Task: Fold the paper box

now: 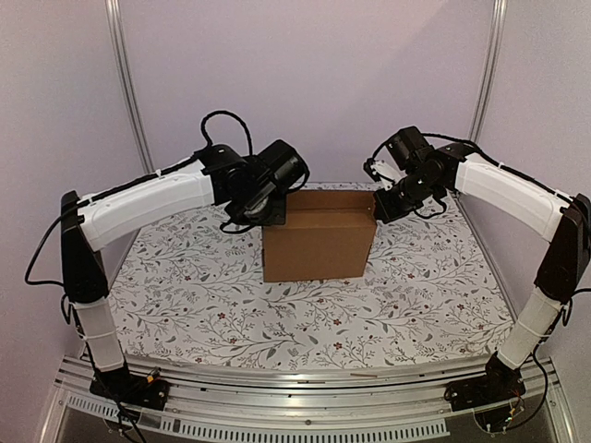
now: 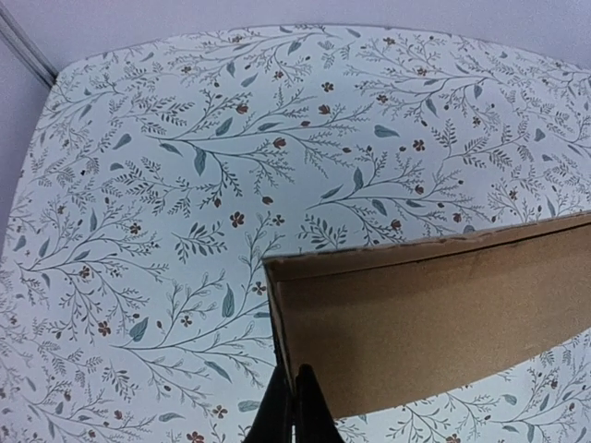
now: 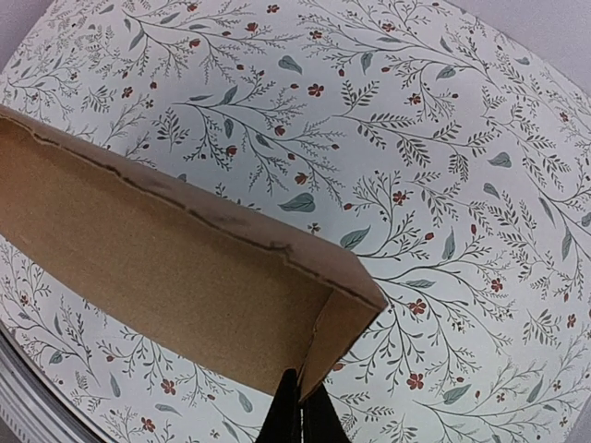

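Underneath everything, a table [image 1: 185, 305] draped in a white cloth [image 1: 434, 295] printed with grey-green sprigs and small red flowers. Backed by pale purple walls [image 1: 323, 74] and edged along the near side by a metal rail [image 1: 305, 406]. Next in size, the left arm [image 1: 148, 198] and the right arm [image 1: 508, 194], white shells with black joints, rising from the near corners and bending inward toward the far middle. Between them, toward the far middle of the cloth, the paper box [image 1: 319, 242]: plain brown cardboard, unprinted, standing on the cloth with a broad face turned to the near edge and a narrower strip of cardboard showing along the top behind it. Seen from the left wrist, one long brown wall [image 2: 434, 314] against the flowered cloth, with a rough cut upper edge and a folded corner at the left end. Seen from the right wrist, the same kind of wall [image 3: 166, 268], ending in a short turned-in flap at the right end. Smallest, the left gripper [image 1: 274, 214] at the upper left corner of the box, dark fingers [image 2: 277, 411] pressed nearly together and pinching the cardboard edge that runs down into them. Likewise the right gripper [image 1: 380, 208] at the upper right corner, fingers [image 3: 284, 415] closed thin on the lower tip of the turned-in flap.
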Action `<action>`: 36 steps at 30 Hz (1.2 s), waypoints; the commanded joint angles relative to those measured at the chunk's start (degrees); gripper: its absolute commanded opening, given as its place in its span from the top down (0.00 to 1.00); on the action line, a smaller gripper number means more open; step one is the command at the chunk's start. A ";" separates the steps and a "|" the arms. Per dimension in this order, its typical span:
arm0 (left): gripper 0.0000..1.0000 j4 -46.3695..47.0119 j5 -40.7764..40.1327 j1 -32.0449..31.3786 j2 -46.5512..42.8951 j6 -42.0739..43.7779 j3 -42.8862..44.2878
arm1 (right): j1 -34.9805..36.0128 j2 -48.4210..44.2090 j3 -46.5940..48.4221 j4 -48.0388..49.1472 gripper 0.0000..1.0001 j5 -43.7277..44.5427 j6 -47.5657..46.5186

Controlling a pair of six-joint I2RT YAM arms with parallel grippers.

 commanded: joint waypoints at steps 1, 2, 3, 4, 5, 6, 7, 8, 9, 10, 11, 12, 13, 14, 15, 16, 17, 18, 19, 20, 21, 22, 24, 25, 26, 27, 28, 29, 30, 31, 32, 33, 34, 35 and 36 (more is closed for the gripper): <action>0.99 1.32 3.45 0.40 2.14 0.75 3.31 | 1.58 1.18 -1.59 -1.53 0.98 -2.59 -0.04; 0.99 1.24 3.58 0.40 2.48 0.67 3.33 | 1.56 1.19 -1.66 -1.51 0.98 -2.63 -0.05; 0.99 1.17 3.76 0.40 2.81 0.68 3.17 | 1.59 1.25 -1.65 -1.53 0.98 -2.63 0.00; 0.99 1.12 3.96 0.40 3.17 0.65 3.00 | 1.54 1.20 -1.70 -1.48 0.98 -2.61 -0.09; 1.00 1.13 4.17 0.40 3.48 0.76 2.81 | 1.53 1.19 -1.72 -1.47 0.98 -2.68 -0.06; 1.00 1.12 4.23 0.40 3.75 0.93 2.67 | 1.53 1.19 -1.72 -1.47 0.98 -2.76 -0.09; 1.00 0.99 4.11 0.33 3.92 1.00 2.49 | 1.60 1.19 -1.81 -1.52 0.98 -2.80 -0.12; 1.00 0.95 3.91 0.32 4.08 1.06 2.33 | 1.56 1.19 -1.81 -1.53 0.98 -2.89 -0.13; 1.00 0.94 3.62 0.24 4.10 1.26 2.01 | 1.53 1.19 -1.88 -1.53 0.98 -2.90 -0.13; 1.00 0.83 3.34 0.23 4.03 1.26 1.59 | 1.59 1.19 -1.90 -1.48 0.98 -2.98 -0.13; 1.00 0.78 3.19 0.15 3.86 1.30 1.23 | 1.61 1.25 -1.96 -1.50 0.98 -3.06 -0.07; 1.00 0.77 3.17 0.14 3.76 1.45 0.87 | 1.59 1.20 -1.98 -1.48 0.98 -3.05 -0.18; 1.00 0.77 3.23 0.14 3.54 1.81 0.67 | 1.55 1.19 -2.07 -1.51 0.98 -3.07 -0.22; 1.00 0.72 3.25 0.06 3.42 2.34 0.66 | 1.59 1.19 -2.08 -1.46 0.98 -3.07 -0.22; 1.00 0.60 3.13 -0.02 3.29 2.70 0.53 | 1.59 1.25 -2.08 -1.49 0.98 -3.07 -0.29; 1.00 0.48 2.85 -0.06 3.06 3.01 0.44 | 1.54 1.20 -2.08 -1.52 0.98 -3.03 -0.37; 1.00 0.24 2.43 -0.04 2.94 3.30 0.30 | 1.53 1.25 -2.08 -1.53 0.98 -2.99 -0.39; 1.00 0.10 1.90 -0.04 2.73 3.48 0.14 | 1.56 1.27 -2.14 -1.48 0.98 -2.98 -0.40; 1.00 0.02 1.47 -0.03 2.59 3.61 -0.05 | 1.58 1.27 -2.16 -1.50 0.98 -2.99 -0.40; 1.00 -0.01 1.26 -0.03 2.53 3.69 -0.25 | 1.60 1.23 -2.16 -1.48 0.98 -2.99 -0.40; 1.00 -0.03 1.23 -0.05 2.59 3.83 -0.44 | 1.59 1.26 -2.12 -1.52 0.98 -2.99 -0.40; 1.00 -0.03 1.35 -0.04 2.69 3.96 -0.57 | 1.64 1.27 -2.08 -1.47 0.98 -2.99 -0.46; 1.00 -0.02 1.62 -0.11 3.06 3.99 -0.78 | 1.65 1.27 -2.08 -1.51 0.98 -2.99 -0.48; 1.00 -0.03 1.78 -0.12 3.17 3.84 -0.96 | 1.66 1.21 -2.08 -1.53 0.98 -2.99 -0.48; 1.00 -0.06 1.84 -0.12 3.28 3.73 -1.11 | 1.71 1.23 -2.08 -1.53 0.98 -2.91 -0.48; 1.00 -0.02 1.84 -0.17 3.38 3.71 -1.16 | 1.71 1.26 -2.08 -1.46 0.98 -2.90 -0.53; 1.00 -0.04 1.84 -0.20 3.46 3.72 -1.24 | 1.71 1.27 -2.14 -1.52 0.98 -2.90 -0.56; 1.00 -0.01 1.77 -0.25 3.56 3.62 -1.25 | 1.78 1.23 -2.20 -1.52 0.97 -2.90 -0.57; 1.00 -0.02 1.76 -0.29 3.53 3.56 -1.38 | 1.85 1.24 -2.29 -1.50 0.98 -2.88 -0.65; 1.00 -0.02 1.69 -0.37 3.63 3.50 -1.39 | 1.92 1.20 -2.45 -1.48 0.98 -2.90 -0.70; 1.00 -0.03 1.58 -0.45 3.68 3.53 -1.43 | 1.96 1.19 -2.55 -1.45 0.98 -2.90 -0.74; 1.00 -0.02 1.46 -0.52 3.73 3.50 -1.50 | 2.04 1.22 -2.66 -1.44 0.98 -2.78 -0.81; 1.00 -0.02 1.34 -0.60 3.82 3.54 -1.63 | 2.13 1.20 -2.81 -1.33 0.97 -2.73 -0.91; 1.00 -0.06 1.24 -0.64 3.90 3.47 -1.81 | 2.07 1.19 -2.90 -1.28 0.97 -2.72 -0.99; 1.00 -0.07 1.13 -0.73 3.92 3.35 -2.05 | 2.06 1.14 -3.01 -1.30 0.97 -2.68 -1.01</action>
